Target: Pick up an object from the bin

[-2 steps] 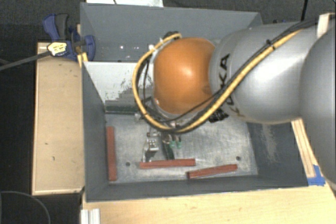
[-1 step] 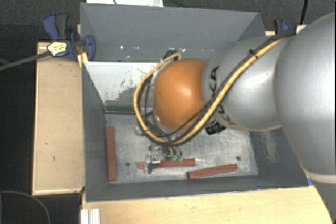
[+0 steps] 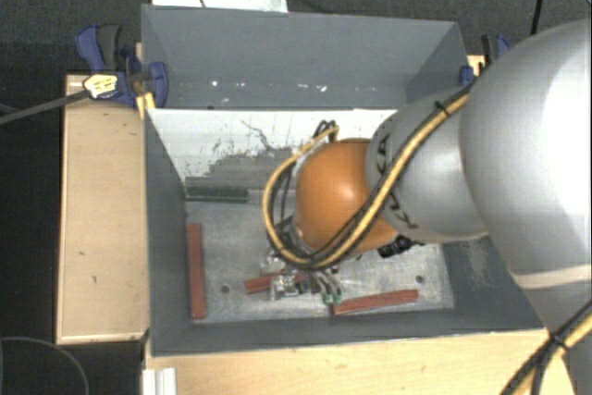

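Note:
My gripper (image 3: 298,283) is low over the bin floor near the front middle, mostly hidden under the arm's orange cover. A short red stick (image 3: 262,285) lies flat just to its left, touching or nearly touching it. A longer red stick (image 3: 376,301) lies flat just to its right, along the front wall. Whether anything sits in the gripper is hidden.
A long red-brown stick (image 3: 195,271) lies along the left wall. A dark green stick (image 3: 215,193) rests at the back left. The arm and its cables cover the bin's right half.

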Robot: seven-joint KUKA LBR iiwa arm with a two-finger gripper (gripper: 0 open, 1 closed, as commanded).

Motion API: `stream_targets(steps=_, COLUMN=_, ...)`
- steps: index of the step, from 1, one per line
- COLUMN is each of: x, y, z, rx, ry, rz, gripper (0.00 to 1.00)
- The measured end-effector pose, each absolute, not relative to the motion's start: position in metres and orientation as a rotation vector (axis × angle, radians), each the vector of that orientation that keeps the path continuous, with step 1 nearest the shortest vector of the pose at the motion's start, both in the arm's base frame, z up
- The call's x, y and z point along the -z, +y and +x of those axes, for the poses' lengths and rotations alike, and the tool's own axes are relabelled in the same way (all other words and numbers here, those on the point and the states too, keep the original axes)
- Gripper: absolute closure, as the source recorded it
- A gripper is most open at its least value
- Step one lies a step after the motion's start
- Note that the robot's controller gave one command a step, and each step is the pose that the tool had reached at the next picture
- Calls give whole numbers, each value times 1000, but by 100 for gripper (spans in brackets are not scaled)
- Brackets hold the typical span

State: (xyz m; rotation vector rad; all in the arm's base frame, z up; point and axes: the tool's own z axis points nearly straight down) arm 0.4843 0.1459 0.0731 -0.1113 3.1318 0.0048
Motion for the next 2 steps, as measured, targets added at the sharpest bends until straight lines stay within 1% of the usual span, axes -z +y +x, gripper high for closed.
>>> stream_targets(steps=1, x=-73, y=146, z=484, rx=-5, ry=3132, rz=-108, gripper=100)
stream_targets(steps=2, x=-239, y=148, z=502, rx=-2, ry=3138, rz=-60, gripper=100)
